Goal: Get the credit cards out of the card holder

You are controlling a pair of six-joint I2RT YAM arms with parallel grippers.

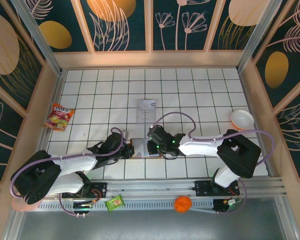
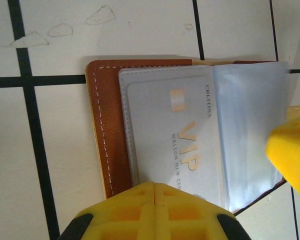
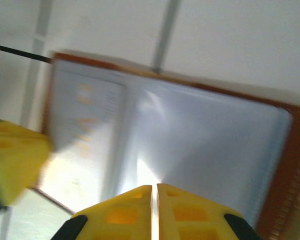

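Your two arms are meeting over the card holder (image 1: 139, 148), which is lying open on the white tiled counter (image 1: 200, 90) just ahead of the arm bases, with the left pincer (image 1: 126, 148) at its left side and the right pincer (image 1: 152, 147) at its right. In the left wrist view the brown stitched leather (image 2: 106, 135) is framing a clear sleeve (image 2: 250, 130), and a pale credit card (image 2: 175, 145) with gold "VIP" lettering is sitting inside that sleeve. The left pincer (image 2: 154, 192) is pressing in over the near edge of that card with its yellow fingers drawn together to a thin seam; you cannot tell whether the sleeve's edge is caught between them. A yellow finger (image 2: 290, 165) of the right pincer is hanging over the right-hand pages. The right wrist view is blurring heavily, yet it is showing the right pincer (image 3: 154, 192) with its fingers slightly apart over the pale pages, the brown rim (image 3: 285, 165) curving round the far side. Elsewhere on the counter, a pale flat rectangle (image 1: 146, 111) is lying just beyond the holder, a snack packet (image 1: 60, 116) is resting near the left wall, and a bowl (image 1: 241, 119) is sitting near the right wall. An orange ball (image 1: 182, 203) and a green packet (image 1: 114, 202) are lying by the arm bases.
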